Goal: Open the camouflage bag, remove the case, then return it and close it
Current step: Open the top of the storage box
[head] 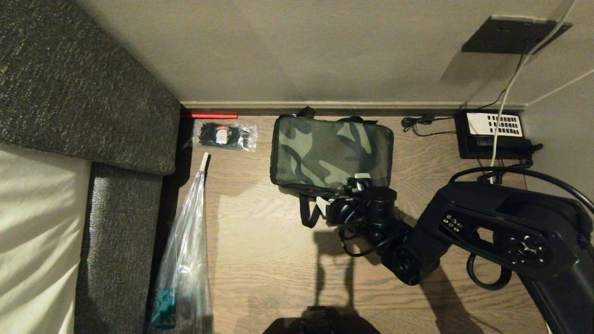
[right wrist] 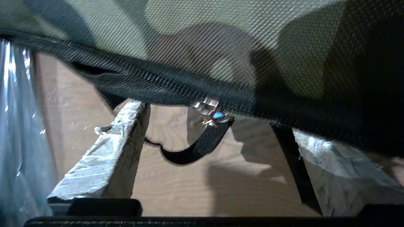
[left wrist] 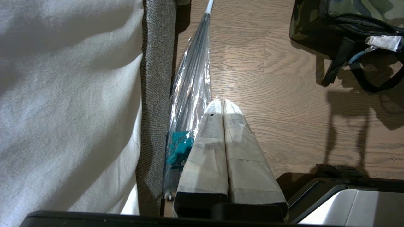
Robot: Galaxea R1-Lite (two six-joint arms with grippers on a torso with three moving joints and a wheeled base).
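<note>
Spread wide, the right gripper (right wrist: 217,148) sits at the near edge of the camouflage bag (head: 332,150), holding nothing. Left gripper (left wrist: 223,107) hangs pressed together beside the sofa (left wrist: 156,78). Bag's lid looks closed, near the floor's (head: 260,260) far edge by the wall (head: 301,51); contents hidden.

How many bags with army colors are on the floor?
1. The camouflage bag lies on the wooden floor by the wall, lid down, with the right hand at its near edge.

Hotel-like room: bed (head: 37,241), desk telephone (head: 494,134), wood floor (head: 260,260).
</note>
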